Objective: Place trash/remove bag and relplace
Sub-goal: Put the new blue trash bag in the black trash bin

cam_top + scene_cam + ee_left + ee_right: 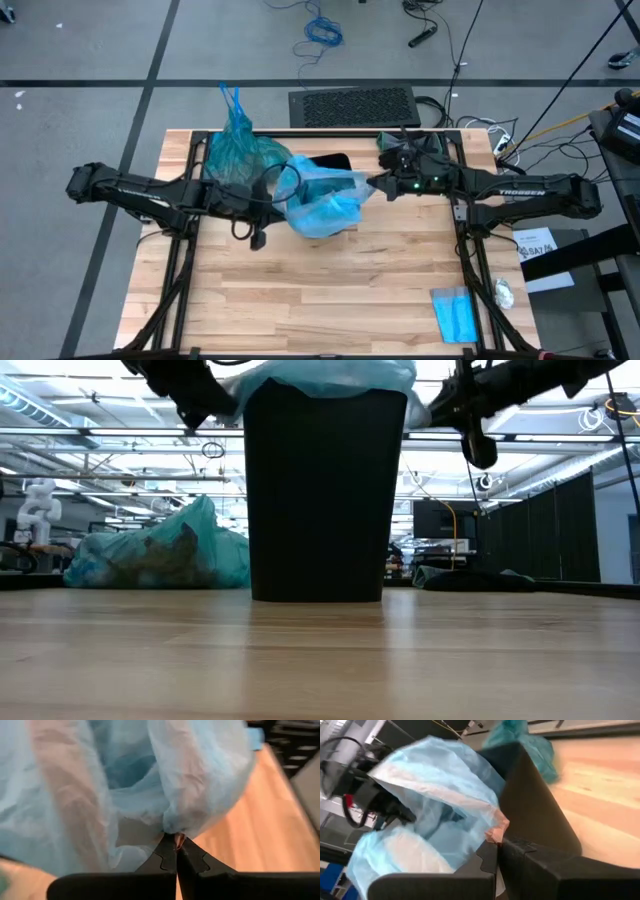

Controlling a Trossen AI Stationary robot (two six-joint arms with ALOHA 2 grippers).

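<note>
A small black bin [333, 161] [318, 490] stands upright mid-table. A pale sky-blue plastic bag [322, 197] [330, 374] is draped over its mouth. My left gripper [288, 198] [176, 842] is shut on the bag at the bin's left side. My right gripper [373, 185] [496, 842] is shut on it at the right side. The teal-green bag [238, 152] [160, 555], full and knotted at its top, lies on the table left of and behind the bin. Brownish shapes show dimly through its wall; loose trash is not in view. My left gripper pinches a gathered bit of the pale blue bag's edge [175, 834] between its two fingertips, coming slanted downward from the table's left. The plastic spreads slackly away from the pinch. My right gripper pinches the bag's edge [496, 832] between its fingertips, level from the table's right, just beside the bin's rim [520, 780]. The plastic billows from there across the bin's mouth.
A flat blue packet [455, 314] lies near the table's near right corner. A dark bundle [470, 577] sits at the far right of the table. Bare wood [330, 290] spreads in front of the bin. Cables and a keyboard [352, 105] lie beyond the far edge.
</note>
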